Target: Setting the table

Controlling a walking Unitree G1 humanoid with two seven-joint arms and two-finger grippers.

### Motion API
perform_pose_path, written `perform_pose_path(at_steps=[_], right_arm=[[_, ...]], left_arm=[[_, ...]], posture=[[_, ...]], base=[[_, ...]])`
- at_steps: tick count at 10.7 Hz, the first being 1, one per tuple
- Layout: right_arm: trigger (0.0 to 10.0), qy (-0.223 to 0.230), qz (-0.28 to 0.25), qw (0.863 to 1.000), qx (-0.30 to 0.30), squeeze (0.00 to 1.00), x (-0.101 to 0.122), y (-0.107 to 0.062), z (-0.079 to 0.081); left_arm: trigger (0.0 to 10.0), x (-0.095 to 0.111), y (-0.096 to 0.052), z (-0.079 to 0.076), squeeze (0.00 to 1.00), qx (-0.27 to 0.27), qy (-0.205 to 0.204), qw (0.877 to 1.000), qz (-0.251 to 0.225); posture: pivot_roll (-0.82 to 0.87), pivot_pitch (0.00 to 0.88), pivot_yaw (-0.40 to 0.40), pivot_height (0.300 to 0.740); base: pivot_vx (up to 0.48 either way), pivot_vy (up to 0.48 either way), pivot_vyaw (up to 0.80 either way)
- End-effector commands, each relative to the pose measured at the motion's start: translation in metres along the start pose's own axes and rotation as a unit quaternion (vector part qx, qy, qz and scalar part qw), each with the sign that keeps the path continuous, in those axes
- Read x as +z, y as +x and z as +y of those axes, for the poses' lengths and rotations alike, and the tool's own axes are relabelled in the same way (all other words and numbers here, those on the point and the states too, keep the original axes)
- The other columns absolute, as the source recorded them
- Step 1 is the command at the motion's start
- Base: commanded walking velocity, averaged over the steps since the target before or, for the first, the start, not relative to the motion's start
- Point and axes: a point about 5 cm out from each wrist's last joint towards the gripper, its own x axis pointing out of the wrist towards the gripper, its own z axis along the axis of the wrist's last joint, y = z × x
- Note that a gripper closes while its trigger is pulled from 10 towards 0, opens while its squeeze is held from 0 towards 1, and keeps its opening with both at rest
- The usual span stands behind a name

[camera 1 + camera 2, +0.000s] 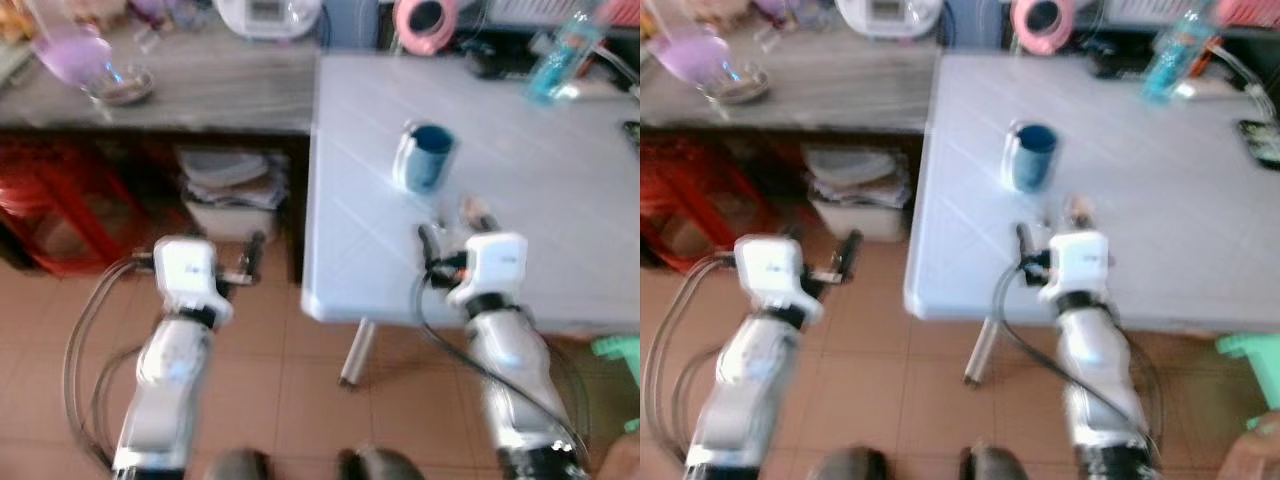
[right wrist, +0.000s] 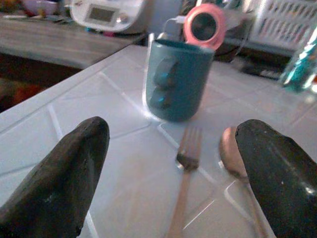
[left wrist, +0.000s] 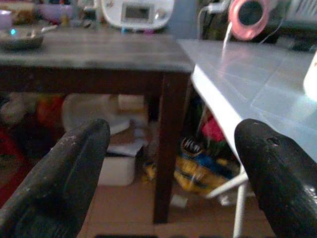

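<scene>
Right wrist view, item 1: fork (image 2: 184,186), thin metal, lying flat on the white table (image 2: 89,114), dead ahead of the right gripper (image 2: 173,163) and between its spread fingers, tines pointing away twd the cup. Est. light, stiff, slick; sits low on the top so hard to get under. Best hold prob. across the narrow handle, fingers closing from either side, pressed down to the surface first.

Item 2: spoon (image 2: 233,153), copper-toned bowl, just beside the fork on the side of the gripper's far finger, roughly parallel. Same handling: light, rigid, slippery; take by the handle, not the bowl.

Item 3: teal cup (image 2: 178,82), upright w/ teal handle, beyond the fork tips, straight out past the right gripper. Likely ceramic or plastic, cannot tell; if ceramic, breakable. Grip across the body or rim.

Right gripper: open wide, holding nothing, low over the table edge nearest the robot.

Left gripper (image 3: 168,168): fingers spread, empty, off the table over the floor, pointed twd the leg of a dark wooden side table (image 3: 99,52).

Beyond the cup: pink round object (image 2: 204,26), blue-tinted bottle (image 1: 560,55) at the far table edge. On the side table: white appliance (image 3: 137,11), small bowl (image 1: 120,88).
</scene>
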Motion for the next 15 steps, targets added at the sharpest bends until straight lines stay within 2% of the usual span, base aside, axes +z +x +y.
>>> perform_pose_path(at_steps=[1, 3, 5, 8, 10, 14, 15], right_arm=[[10.0, 0.002, 0.002, 1.0, -0.014, 0.0, 0.003, 0.001, -0.005], [10.0, 0.018, 0.009, 1.0, -0.024, 0.0, 0.004, 0.009, -0.008], [10.0, 0.034, 0.004, 0.999, -0.024, 0.0, 0.016, 0.028, -0.011], [10.0, 0.036, 0.009, 0.999, -0.01, 0.0, 0.03, 0.044, -0.007], [10.0, 0.04, 0.033, 0.999, 0.017, 0.0, 0.036, 0.055, 0.0], [10.0, 0.058, 0.081, 0.994, 0.049, 0.0, 0.037, 0.059, 0.017], [4.7, 0.073, 0.099, 0.991, 0.046, 0.0, 0.034, 0.058, 0.017]], left_arm=[[10.0, 0.002, 0.0, -0.002, 0.0, -0.005, 0.004, 1.0, 0.003], [10.0, 0.002, -0.001, -0.004, 0.0, -0.011, 0.007, 1.0, 0.008], [10.0, 0.001, -0.006, -0.003, 0.0, -0.016, 0.012, 1.0, 0.016], [10.0, 0.0, -0.013, -0.002, 0.0, -0.016, 0.013, 0.999, 0.028], [10.0, 0.0, -0.017, -0.003, 0.0, -0.023, 0.013, 0.999, 0.038], [10.0, 0.0, -0.019, -0.003, 0.0, -0.028, 0.01, 0.998, 0.047], [10.0, 0.0, -0.019, -0.004, 0.0, -0.027, 0.01, 0.998, 0.049]], posture=[[-0.03, 0.145, 0.005, 0.74], [-0.02, 0.172, 0.024, 0.74], [-0.02, 0.201, 0.034, 0.74], [-0.01, 0.235, 0.042, 0.74], [-0.02, 0.267, 0.043, 0.74], [-0.02, 0.287, 0.037, 0.74], [-0.02, 0.287, 0.035, 0.74]], base=[[0.0, 0.0, 0.0], [0.0, 0.0, 0.0], [0.0, 0.0, 0.0], [0.0, 0.0, 0.0], [0.0, 0.0, 0.0], [0.0, 0.0, 0.0], [0.0, 0.0, 0.0]])
